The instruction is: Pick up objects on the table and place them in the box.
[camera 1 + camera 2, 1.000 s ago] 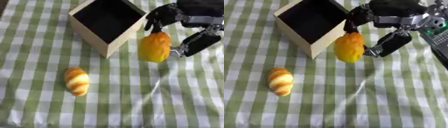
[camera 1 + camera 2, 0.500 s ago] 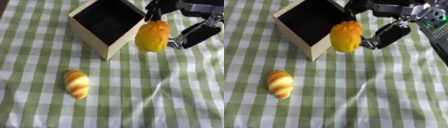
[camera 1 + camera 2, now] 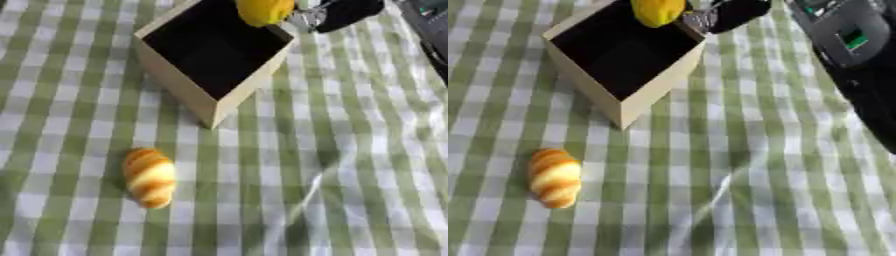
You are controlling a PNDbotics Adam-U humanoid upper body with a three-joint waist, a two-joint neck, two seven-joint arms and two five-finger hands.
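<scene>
A tan open box point(image 3: 179, 85) with a dark inside stands tilted at the upper middle of the green checked cloth. A yellow fruit point(image 3: 265, 10) hangs at the top edge, over the box's far right rim. My right hand point(image 3: 346, 11) is beside the fruit with its fingers curled on it; most of the hand is cut off by the top edge. An orange-and-cream striped bread roll point(image 3: 149, 176) lies on the cloth to the lower left of the box. The left hand shows in neither view.
The dark grey and black parts of my right arm fill the upper right in the right eye view. A raised crease in the cloth point(image 3: 306, 195) runs through the lower middle.
My right hand has carried the yellow fruit up and to the left, from beside the box's right wall to above its far rim. The roll has stayed put.
</scene>
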